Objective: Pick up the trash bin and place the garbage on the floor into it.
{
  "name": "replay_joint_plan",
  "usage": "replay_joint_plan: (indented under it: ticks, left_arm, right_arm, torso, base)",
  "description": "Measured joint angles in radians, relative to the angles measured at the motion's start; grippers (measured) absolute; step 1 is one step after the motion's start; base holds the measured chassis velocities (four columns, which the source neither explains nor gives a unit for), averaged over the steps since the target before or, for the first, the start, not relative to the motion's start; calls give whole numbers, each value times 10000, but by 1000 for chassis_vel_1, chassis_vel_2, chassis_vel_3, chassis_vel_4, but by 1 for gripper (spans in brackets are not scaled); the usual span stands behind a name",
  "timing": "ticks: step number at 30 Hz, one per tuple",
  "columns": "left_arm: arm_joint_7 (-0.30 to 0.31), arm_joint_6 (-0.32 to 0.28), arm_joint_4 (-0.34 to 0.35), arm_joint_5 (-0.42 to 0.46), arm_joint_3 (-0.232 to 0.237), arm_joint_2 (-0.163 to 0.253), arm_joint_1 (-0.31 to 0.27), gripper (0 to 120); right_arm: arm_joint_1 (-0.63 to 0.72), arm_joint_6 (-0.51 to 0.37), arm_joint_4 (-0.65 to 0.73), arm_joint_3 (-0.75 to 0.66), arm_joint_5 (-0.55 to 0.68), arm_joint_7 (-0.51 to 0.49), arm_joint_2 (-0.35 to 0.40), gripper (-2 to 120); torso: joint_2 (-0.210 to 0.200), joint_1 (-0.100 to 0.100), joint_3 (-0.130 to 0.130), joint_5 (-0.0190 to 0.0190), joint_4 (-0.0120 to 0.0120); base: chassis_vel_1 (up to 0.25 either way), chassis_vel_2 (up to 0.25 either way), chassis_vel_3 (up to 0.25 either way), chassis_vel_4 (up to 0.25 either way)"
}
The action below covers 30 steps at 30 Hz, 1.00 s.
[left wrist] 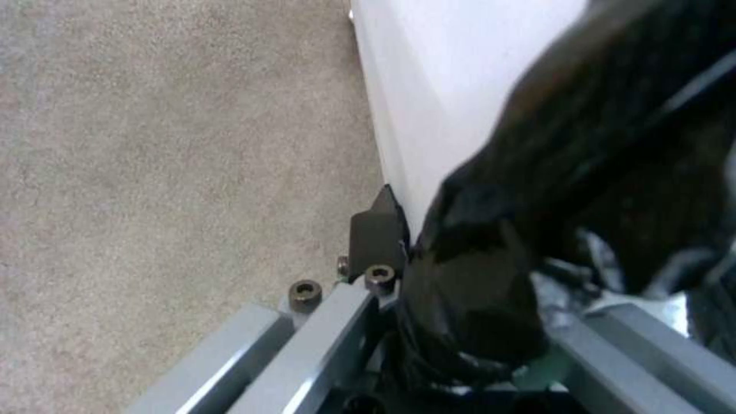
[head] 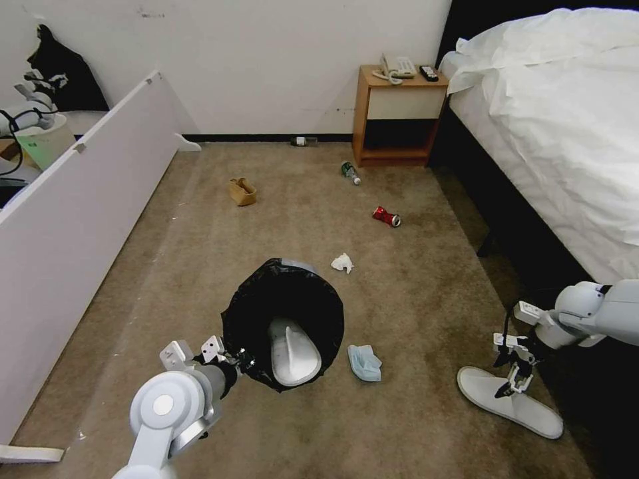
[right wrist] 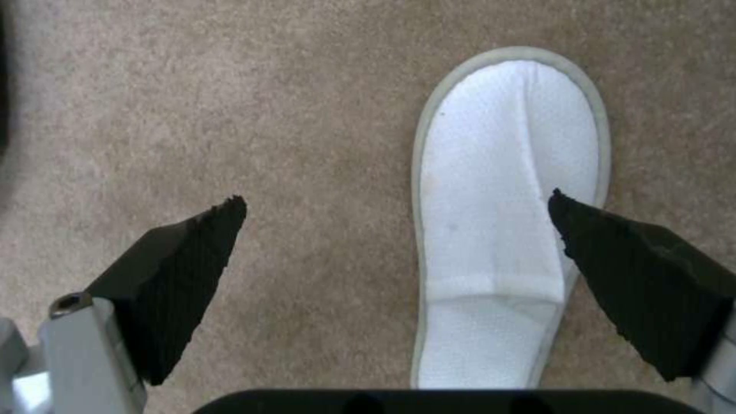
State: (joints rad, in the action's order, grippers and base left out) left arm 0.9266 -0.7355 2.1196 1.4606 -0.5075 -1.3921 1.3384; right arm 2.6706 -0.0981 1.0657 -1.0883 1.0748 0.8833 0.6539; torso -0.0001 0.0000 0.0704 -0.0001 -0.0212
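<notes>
Gripping the near rim of the trash bin (head: 283,319), the left gripper (head: 234,362) was closed on the black bag folded over that rim, and the bin was tilted with its mouth toward the robot. 1 white slipper (head: 291,352) lay inside it. From the left wrist, the dark finger (left wrist: 377,236) pressed against the white wall of the bin, with bag plastic bunched beside it.

On the right side, the right gripper (head: 516,372) hung just above the other slipper (head: 509,402) on the floor (head: 413,426), near the bed (head: 566,120). Its 2 fingers stood wide apart; from the right wrist, 1 pad (right wrist: 644,276) was over the edge of this slipper (right wrist: 506,230) and the other was over bare carpet.

Just beside the bin lay a blue face mask (head: 364,362). A white tissue (head: 343,263) was a little farther, then a red can (head: 386,216). Farther still were a brown paper bag (head: 242,191) and a green-labelled bottle (head: 350,172), near the nightstand (head: 399,116). Another bottle (head: 303,141) lay at the wall.
</notes>
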Motion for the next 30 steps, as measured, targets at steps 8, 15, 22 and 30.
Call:
replay_joint_plan:
  ticks: [8,15,22,30]
  left_arm:
    - [0,0,-18,-39,1,-17,-27,0]
    - [0,0,-13,-37,-49,26,17,0]
    - [-19,0,-33,-3,-87,94,10,0]
    - [-24,0,-50,20,-47,135,-42,0]
  right_arm:
    - [105,48,32,-41,83,-9,67,100]
    - [556,214,-195,-243,422,-78,517,100]
    - [667,224,-119,-244,670,-164,606,100]
    - [583,146,63,-178,832,-448,280,100]
  torso:
    - [0,0,0,0,-1]
    - [0,0,0,1,1]
    - [0,0,0,1,2]
    - [0,0,0,1,-2]
  base:
    - [0,0,0,0]
    - [0,0,0,0]
    - [0,0,0,0]
    - [0,0,0,0]
